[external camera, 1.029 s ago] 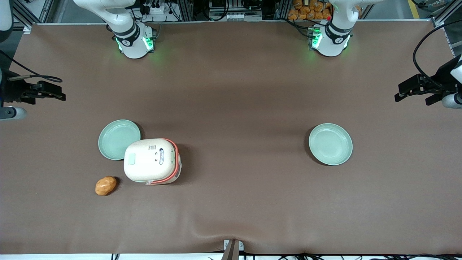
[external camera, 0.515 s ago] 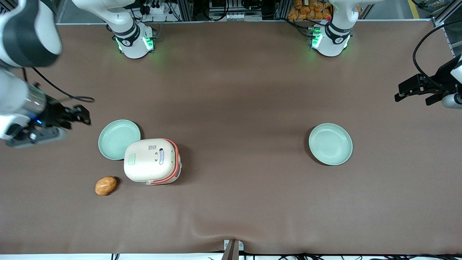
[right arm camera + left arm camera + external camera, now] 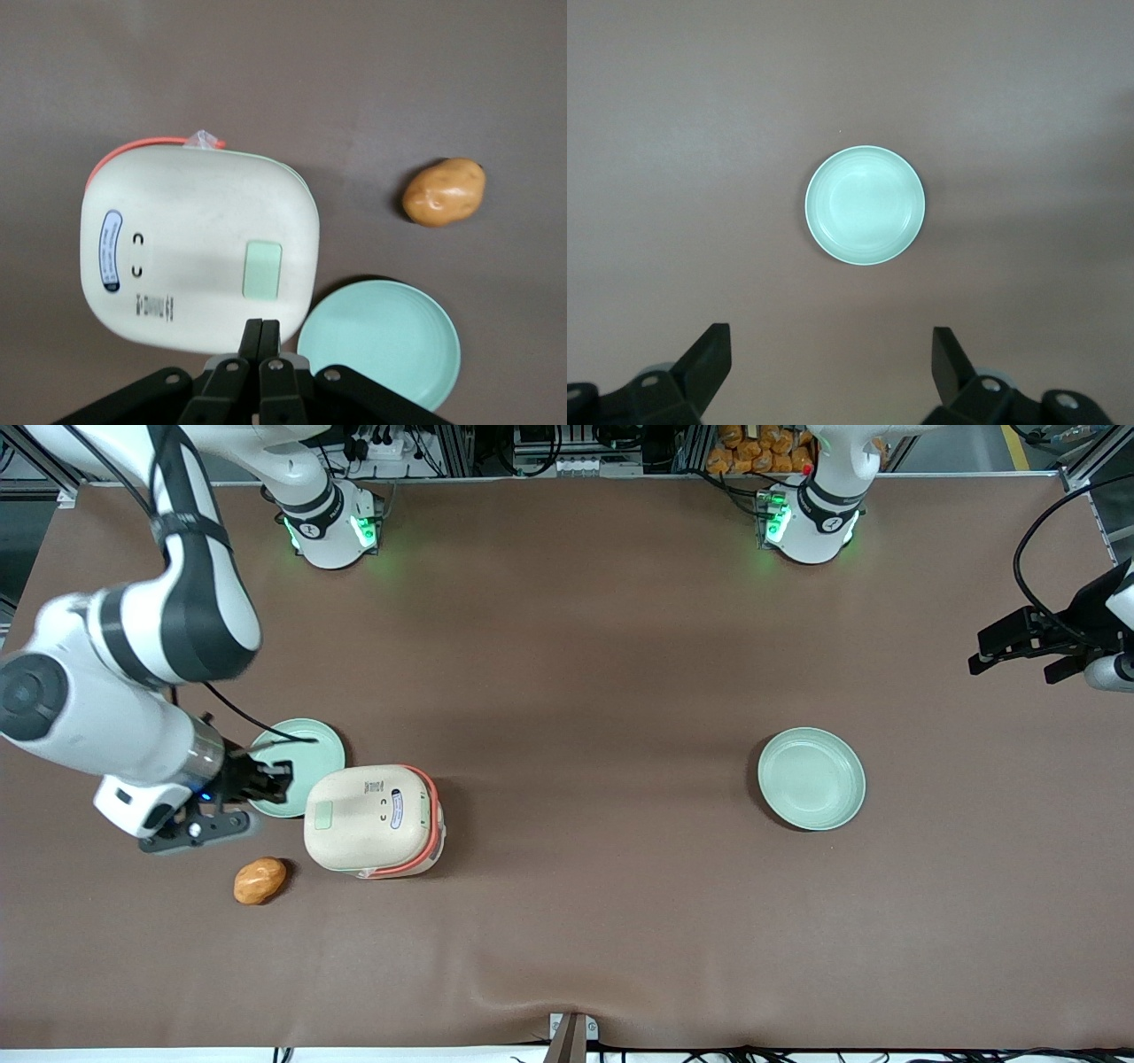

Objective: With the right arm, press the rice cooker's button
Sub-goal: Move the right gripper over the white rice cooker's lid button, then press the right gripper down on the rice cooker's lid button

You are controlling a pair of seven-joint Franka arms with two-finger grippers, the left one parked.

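Cooker (image 3: 372, 821): one, cream-white with a coral-red band, stood on the brown table (image 3: 602, 655) toward the working arm's end; lid down.
Lid: pale green rectangular button (image 3: 262, 269) on top, plus small printed labels and a blue oval sticker.
Plates: two, pale green, round. One plate (image 3: 306, 744) just beside the cooker, farther from the front camera, partly covered by the gripper and the cooker's edge. Second plate (image 3: 811, 778) well apart, toward the parked arm's end, alone on the cloth.
Potato (image 3: 260, 880): one, orange-brown, lay near the cooker, nearer to the front camera than the first plate, not touching either.
Right arm (image 3: 133, 646): one working, white with black bands, bent low over the table, black cable looped across the near plate.
Gripper (image 3: 266, 778): one, black, hung above the rim of the near plate, just beside the cooker's lid edge, apart from the button.
Fingers (image 3: 262, 341): two, pressed together with no gap, nothing between them; tips seen over the lid's edge in the wrist view, close to the green button.
Contact with cooker: none.
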